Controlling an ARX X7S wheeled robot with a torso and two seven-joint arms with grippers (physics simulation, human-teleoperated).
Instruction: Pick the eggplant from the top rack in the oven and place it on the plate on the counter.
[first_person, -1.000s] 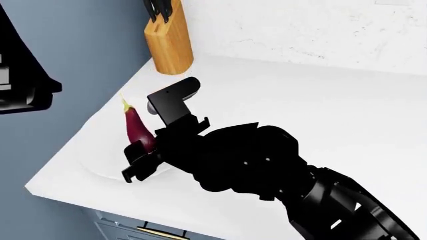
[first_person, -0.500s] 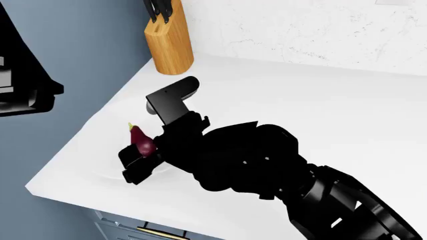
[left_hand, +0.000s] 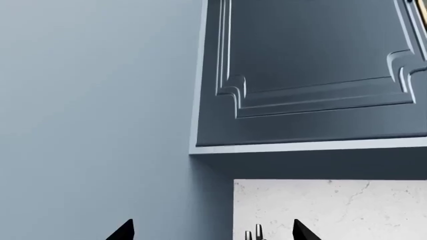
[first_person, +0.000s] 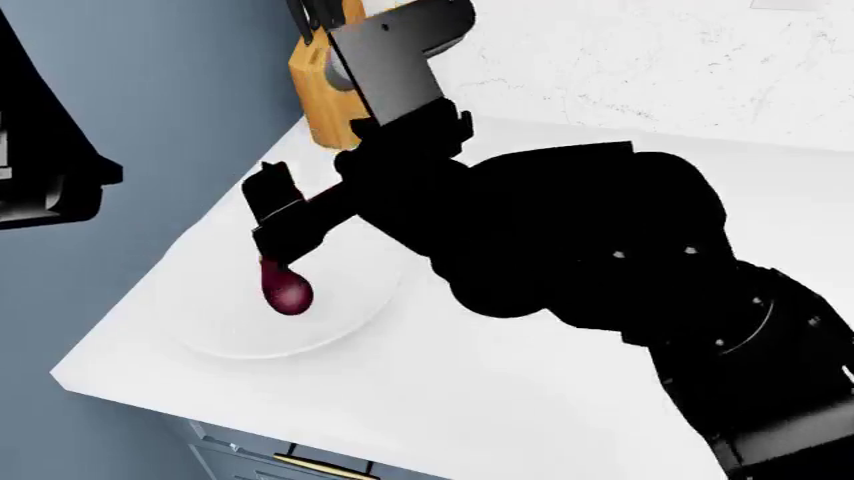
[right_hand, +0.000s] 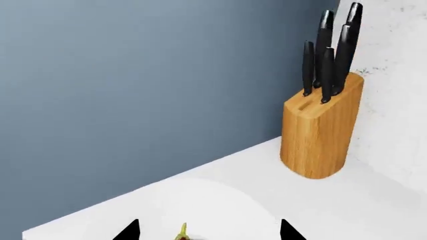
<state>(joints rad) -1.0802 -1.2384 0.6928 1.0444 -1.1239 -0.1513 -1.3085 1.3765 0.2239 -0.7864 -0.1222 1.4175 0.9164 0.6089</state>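
Right gripper (first_person: 278, 225), black, two-fingered: fingers spread, holding nothing, poised directly above the glossy purple eggplant (first_person: 284, 289). Eggplant lies on the plain round white plate (first_person: 350, 312) on the smooth white counter (first_person: 534, 390); its stem tip shows between the fingertips in the right wrist view, long axis running away from the camera. Left gripper (left_hand: 212, 231): tips apart, empty, facing cabinetry well away. Judgement: placement looks done; retreat calls for a straight lift.

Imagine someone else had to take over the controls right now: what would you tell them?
Right gripper: open, above the plate and clear of the eggplant.
Left gripper: open and empty, pointing at a wall cabinet.
Eggplant: lying on the plate, on the counter near the knife block.
Done: eggplant delivered and released.
Left: nothing but pulling the right arm away; the oven is not visible.
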